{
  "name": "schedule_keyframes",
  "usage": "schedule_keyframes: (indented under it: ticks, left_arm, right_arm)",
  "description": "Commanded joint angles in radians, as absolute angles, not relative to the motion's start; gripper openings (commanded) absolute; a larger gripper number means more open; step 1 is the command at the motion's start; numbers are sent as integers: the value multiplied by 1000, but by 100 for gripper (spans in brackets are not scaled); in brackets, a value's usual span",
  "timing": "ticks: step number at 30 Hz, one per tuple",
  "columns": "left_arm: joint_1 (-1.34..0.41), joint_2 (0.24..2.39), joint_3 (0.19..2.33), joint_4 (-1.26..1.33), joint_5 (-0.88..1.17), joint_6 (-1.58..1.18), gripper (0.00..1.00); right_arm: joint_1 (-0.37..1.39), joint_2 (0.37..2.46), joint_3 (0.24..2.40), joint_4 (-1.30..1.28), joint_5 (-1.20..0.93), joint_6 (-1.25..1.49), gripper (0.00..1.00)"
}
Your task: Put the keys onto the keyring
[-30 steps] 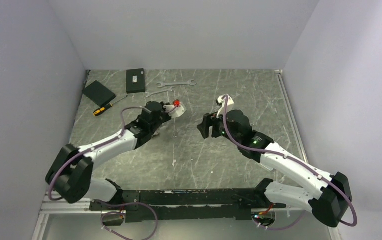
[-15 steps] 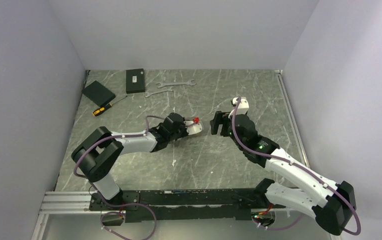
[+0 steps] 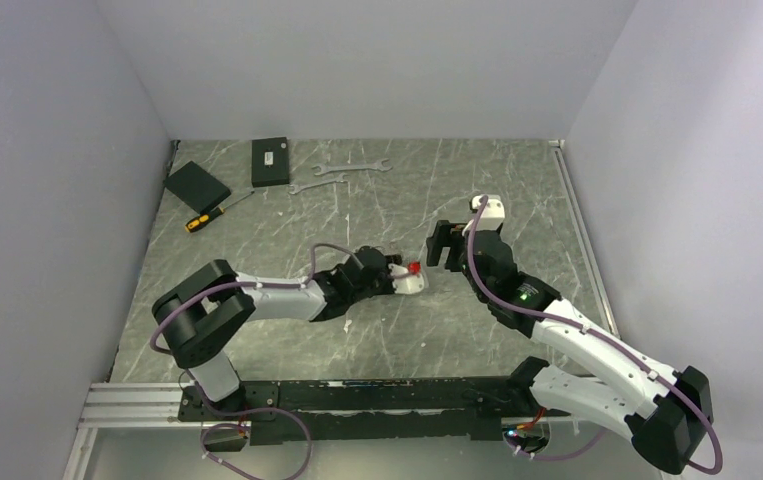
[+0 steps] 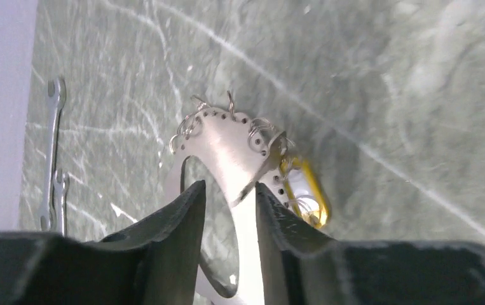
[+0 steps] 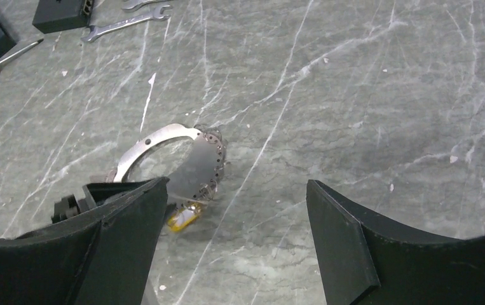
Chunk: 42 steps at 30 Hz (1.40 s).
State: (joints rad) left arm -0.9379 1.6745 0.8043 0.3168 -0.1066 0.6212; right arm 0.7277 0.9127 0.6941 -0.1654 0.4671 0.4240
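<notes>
The keyring (image 4: 227, 149) is a flat silvery loop with small wire rings through holes along its rim. Its band runs between the fingers of my left gripper (image 4: 230, 185), whose jaws stand slightly apart; bare table shows between the left finger and the band. A brass-yellow key (image 4: 306, 190) hangs from the rim by the right finger. In the right wrist view the keyring (image 5: 192, 162) leans at the left gripper's tip, with the key (image 5: 184, 218) touching the table. My right gripper (image 5: 237, 181) hovers wide open just right of it, holding nothing. From above, the left gripper (image 3: 402, 278) faces the right gripper (image 3: 437, 242).
Two silver wrenches (image 3: 352, 168) lie at the back of the table. Left of them are a black box (image 3: 270, 161), a flat black block (image 3: 197, 184) and a yellow-handled screwdriver (image 3: 212, 213). Walls close the table on the left, back and right.
My left arm has swung right and nearer across the table with the keyring, and its jaws have eased apart. The right gripper drew back to the right and opened slightly wider.
</notes>
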Motion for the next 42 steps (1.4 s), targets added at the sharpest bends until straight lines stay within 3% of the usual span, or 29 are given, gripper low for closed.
schedule_keyframes:
  ticks: [1, 3, 12, 16, 22, 25, 30, 35, 38, 42]
  left_arm:
    - [-1001, 1658, 769, 442, -152, 710, 51]
    - [-1010, 1637, 755, 452, -174, 718, 56]
    - [-1009, 1396, 713, 346, -292, 715, 62]
    - [-972, 1256, 697, 310, -528, 652, 79]
    - [-932, 1013, 671, 189, -659, 548, 95]
    - [-929, 917, 707, 148, -765, 391, 96]
    - [-923, 867, 801, -62, -751, 370, 97]
    - [-907, 822, 658, 98, -750, 465, 97]
    - [-894, 848, 690, -36, -730, 410, 94]
    - [-894, 883, 678, -17, -725, 435, 94]
  right_arm:
    - [724, 908, 708, -147, 523, 426, 85]
    - [722, 901, 711, -150, 543, 419, 86]
    - [718, 844, 677, -87, 582, 433, 89]
    - [718, 799, 640, 18, 538, 419, 93]
    - [718, 761, 625, 141, 481, 408, 100]
    - [718, 797, 632, 169, 457, 398, 100]
    - [718, 866, 633, 224, 427, 390, 100]
    - [718, 922, 630, 299, 372, 394, 100]
    - [717, 974, 651, 335, 339, 395, 100]
    - [719, 1046, 681, 371, 298, 388, 100]
